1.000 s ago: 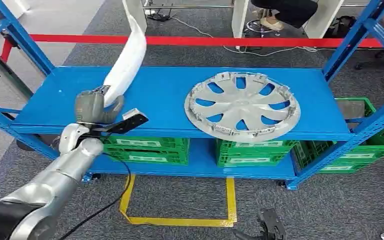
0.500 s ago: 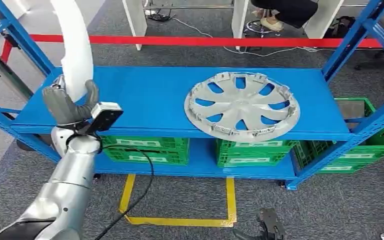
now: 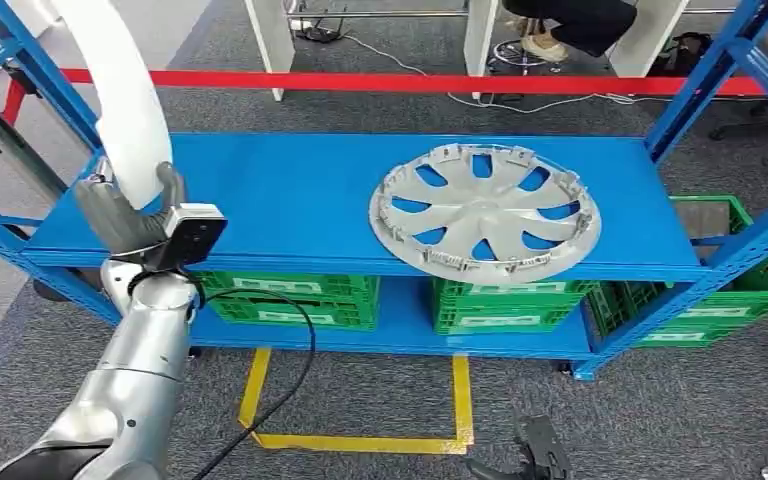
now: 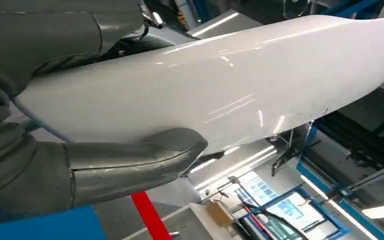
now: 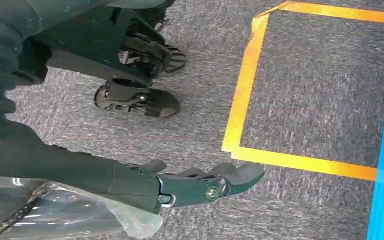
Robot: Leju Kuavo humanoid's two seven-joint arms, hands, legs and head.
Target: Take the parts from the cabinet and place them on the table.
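Note:
My left hand [image 3: 125,215] grips the lower end of a long curved white panel [image 3: 120,100], which rises from the hand past the top of the head view, over the left end of the blue shelf [image 3: 300,200]. In the left wrist view the thumb [image 4: 130,160] and the other fingers wrap around the white panel [image 4: 220,90]. A silver wheel cover [image 3: 485,210] lies flat on the shelf's right half. My right hand [image 5: 200,185] hangs over the carpet with its fingers stretched out and nothing in it.
Green crates [image 3: 290,295] fill the lower shelf, and another [image 3: 750,270] stands at the right. Blue uprights [image 3: 720,70] frame the rack. A red barrier tape [image 3: 410,82] runs behind it. Yellow floor tape [image 3: 360,435] marks a square in front.
My left hand has swung the white panel left and more upright, from leaning slightly right to standing over the shelf's left end. The wheel cover stayed put.

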